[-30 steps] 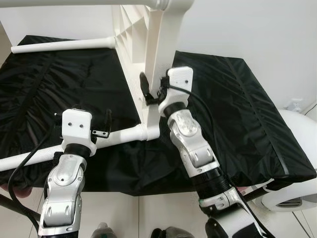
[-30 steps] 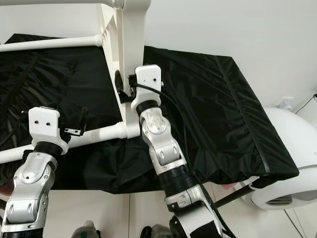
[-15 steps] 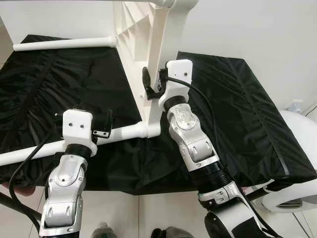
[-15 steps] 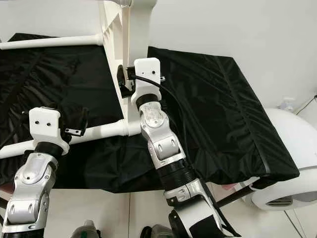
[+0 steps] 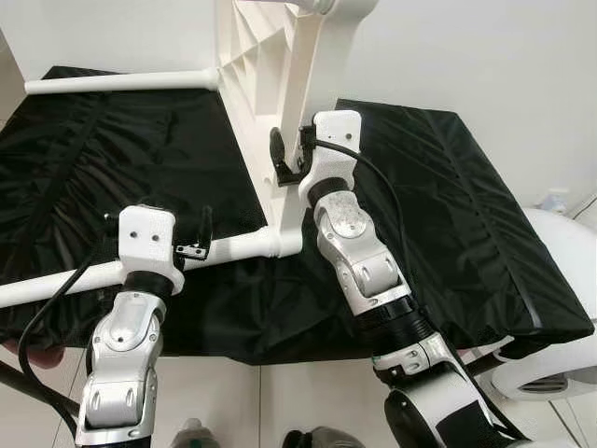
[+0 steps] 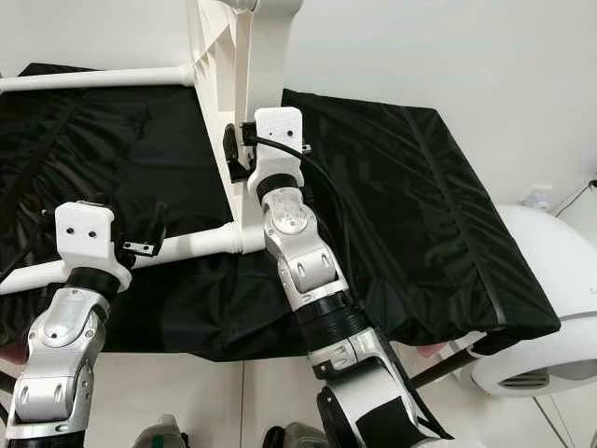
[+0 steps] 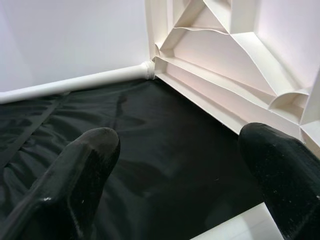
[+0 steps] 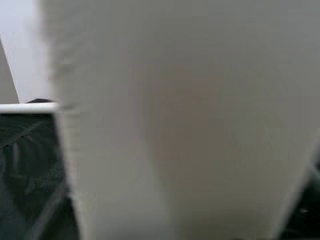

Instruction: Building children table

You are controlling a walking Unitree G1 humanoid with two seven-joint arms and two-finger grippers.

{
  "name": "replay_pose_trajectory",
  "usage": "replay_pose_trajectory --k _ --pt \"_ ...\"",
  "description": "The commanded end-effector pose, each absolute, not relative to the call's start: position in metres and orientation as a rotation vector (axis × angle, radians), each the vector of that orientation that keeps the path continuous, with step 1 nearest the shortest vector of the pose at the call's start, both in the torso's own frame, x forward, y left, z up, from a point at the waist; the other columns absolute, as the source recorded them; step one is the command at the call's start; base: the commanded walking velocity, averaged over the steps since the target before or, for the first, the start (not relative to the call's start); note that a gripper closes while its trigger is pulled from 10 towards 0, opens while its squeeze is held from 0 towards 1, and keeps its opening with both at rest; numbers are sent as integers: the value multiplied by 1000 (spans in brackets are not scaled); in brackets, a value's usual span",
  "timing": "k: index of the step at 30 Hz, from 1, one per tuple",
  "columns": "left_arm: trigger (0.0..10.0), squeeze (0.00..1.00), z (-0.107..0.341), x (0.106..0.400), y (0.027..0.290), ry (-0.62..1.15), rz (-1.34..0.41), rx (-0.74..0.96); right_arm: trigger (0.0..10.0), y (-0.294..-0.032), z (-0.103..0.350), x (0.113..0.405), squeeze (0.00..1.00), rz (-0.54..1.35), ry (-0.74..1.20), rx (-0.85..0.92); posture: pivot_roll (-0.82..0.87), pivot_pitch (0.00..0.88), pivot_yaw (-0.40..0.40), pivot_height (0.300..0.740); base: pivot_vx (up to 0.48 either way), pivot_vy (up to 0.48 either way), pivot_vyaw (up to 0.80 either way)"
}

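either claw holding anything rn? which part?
Right claw grips the upended white tabletop by its edge. Left claw is open, by the lower leg, not clamped.

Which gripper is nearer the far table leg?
Right. The right gripper is up on the tabletop, partway toward the far leg. The left gripper sits at the near leg, farther away.
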State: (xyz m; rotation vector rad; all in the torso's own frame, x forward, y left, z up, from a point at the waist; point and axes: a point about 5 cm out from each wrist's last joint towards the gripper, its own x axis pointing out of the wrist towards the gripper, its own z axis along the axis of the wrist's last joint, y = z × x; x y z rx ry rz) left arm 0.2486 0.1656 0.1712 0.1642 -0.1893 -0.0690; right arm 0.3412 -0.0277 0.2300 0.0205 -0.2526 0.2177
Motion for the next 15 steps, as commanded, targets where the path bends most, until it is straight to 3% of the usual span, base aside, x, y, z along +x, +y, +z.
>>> replay_pose_trajectory --k 1,11,12,14,15 --pt "10000 0 171 247 164 -186 -20 156 0 -14 239 345 0 221 -222 110 176 33 -134 740 0 0 0" --pt "10000 0 169 246 160 -178 -34 148 0 -28 237 353 0 136 -251 119 163 20 -117 740 0 0 0" --pt "10000 0 169 247 160 -179 -42 150 2235 -38 242 354 0 87 -293 122 155 5 -107 740 0 0 0" --pt "10000 0 169 248 160 -181 -48 152 2235 -44 246 354 0 54 -322 125 151 5 -104 740 0 0 0" --pt "10000 0 170 250 160 -183 -55 151 10000 -54 252 354 0 23 -360 127 134 0 -92 740 0 0 0"
